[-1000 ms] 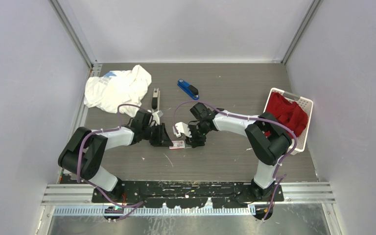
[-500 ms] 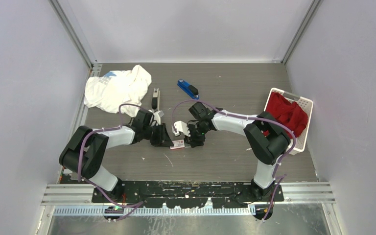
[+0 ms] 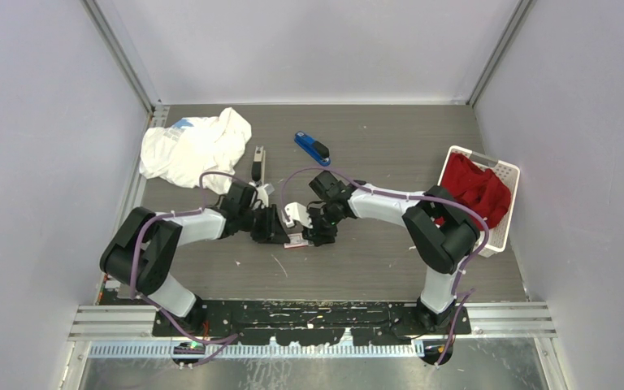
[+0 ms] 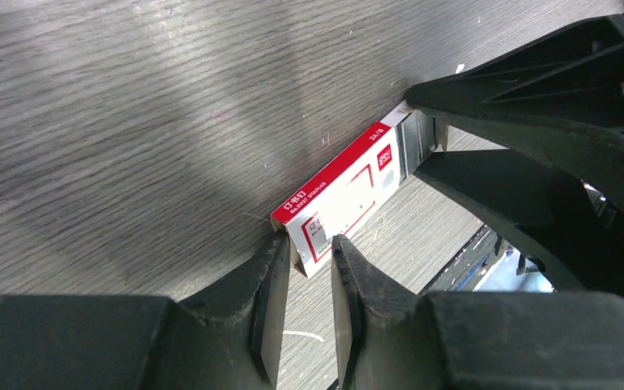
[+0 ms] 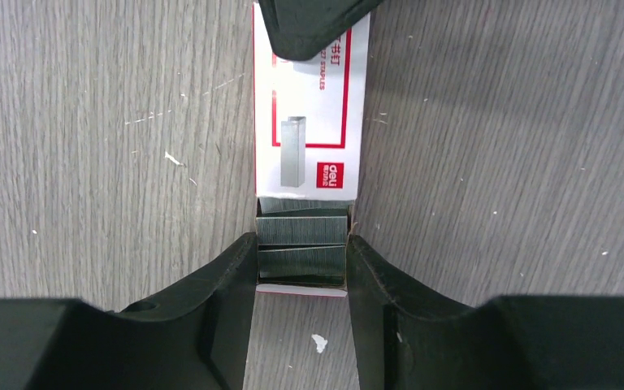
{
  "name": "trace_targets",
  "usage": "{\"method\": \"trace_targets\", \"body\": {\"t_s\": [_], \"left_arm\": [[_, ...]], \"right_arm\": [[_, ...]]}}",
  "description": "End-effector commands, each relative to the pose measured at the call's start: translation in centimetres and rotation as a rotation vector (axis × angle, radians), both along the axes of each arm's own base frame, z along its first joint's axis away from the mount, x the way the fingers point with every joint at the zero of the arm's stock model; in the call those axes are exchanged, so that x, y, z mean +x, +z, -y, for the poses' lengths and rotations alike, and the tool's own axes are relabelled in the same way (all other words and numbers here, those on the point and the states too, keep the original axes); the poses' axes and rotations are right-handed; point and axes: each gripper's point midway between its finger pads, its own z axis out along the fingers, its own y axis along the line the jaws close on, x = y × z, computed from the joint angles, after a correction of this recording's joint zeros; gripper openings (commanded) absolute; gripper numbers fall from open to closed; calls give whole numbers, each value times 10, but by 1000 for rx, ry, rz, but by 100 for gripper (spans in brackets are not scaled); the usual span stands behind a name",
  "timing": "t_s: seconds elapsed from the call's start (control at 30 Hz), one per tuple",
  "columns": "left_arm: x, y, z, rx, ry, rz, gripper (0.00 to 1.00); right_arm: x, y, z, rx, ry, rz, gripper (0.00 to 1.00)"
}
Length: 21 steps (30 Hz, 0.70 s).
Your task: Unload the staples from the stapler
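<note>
A small white-and-red staple box [image 5: 307,122] lies on the table between my two grippers. Its inner tray is slid partly out, and several grey strips of staples [image 5: 302,229] lie in it. My right gripper [image 5: 302,244] is shut on the sides of that tray. At the box's other end my left gripper [image 4: 309,248] is shut on a corner [image 4: 341,191]. In the top view both grippers, left [image 3: 280,230] and right [image 3: 313,236], meet mid-table. A blue stapler [image 3: 312,148] and a black-and-silver stapler [image 3: 257,165] lie farther back, apart from both grippers.
A crumpled white cloth [image 3: 195,146] lies at the back left. A white basket [image 3: 505,175] with a red cloth in it stands at the right edge. Small white specks dot the wooden table [image 3: 357,268].
My right gripper has shifted slightly left, toward the left gripper. The box and the left arm have barely moved.
</note>
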Motion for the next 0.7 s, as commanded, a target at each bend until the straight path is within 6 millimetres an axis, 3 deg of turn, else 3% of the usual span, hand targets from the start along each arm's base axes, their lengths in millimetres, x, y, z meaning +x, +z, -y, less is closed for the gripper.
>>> {"method": "trace_targets", "body": {"t_s": [0.0,0.67], "left_arm": [[-28,-40,-19,151,-11,-98,28],[-27,-37,-16,151,-7,-81,29]], "right_arm": [[-7,-12,-9,-9,15,-22,41],[-4,-10,-10,-15,-3,-11,46]]}}
